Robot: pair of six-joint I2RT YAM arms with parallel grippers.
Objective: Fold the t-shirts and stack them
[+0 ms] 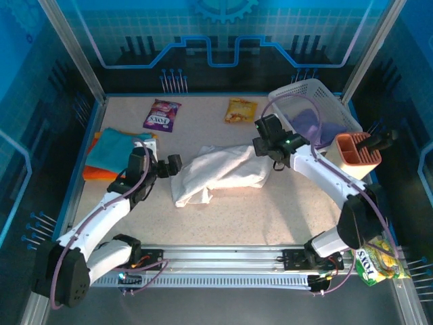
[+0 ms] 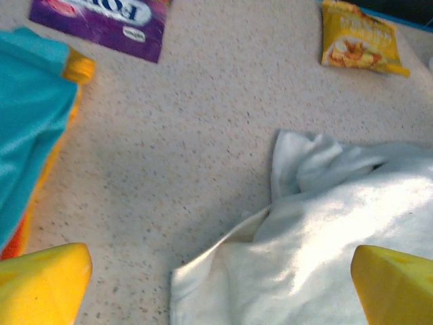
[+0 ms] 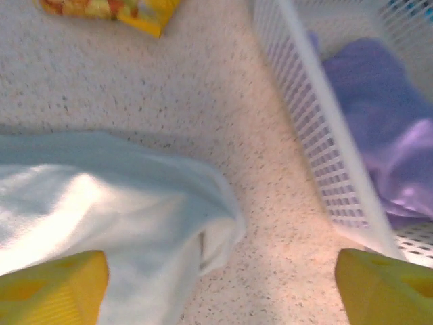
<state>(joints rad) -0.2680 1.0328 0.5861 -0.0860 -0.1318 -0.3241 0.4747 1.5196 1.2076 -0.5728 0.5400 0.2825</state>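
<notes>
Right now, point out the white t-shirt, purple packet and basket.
white t-shirt point(image 1: 223, 172), top external view, cloth's middle
purple packet point(image 1: 162, 115), top external view, its centre
basket point(image 1: 336, 103), top external view, right wall

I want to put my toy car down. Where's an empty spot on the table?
The biggest bare patch of table is in front, between the white t-shirt and the near rail. A smaller one lies at the back, between the purple packet and the yellow packet. It is crowded left by the folded shirts and right by the basket.
</notes>
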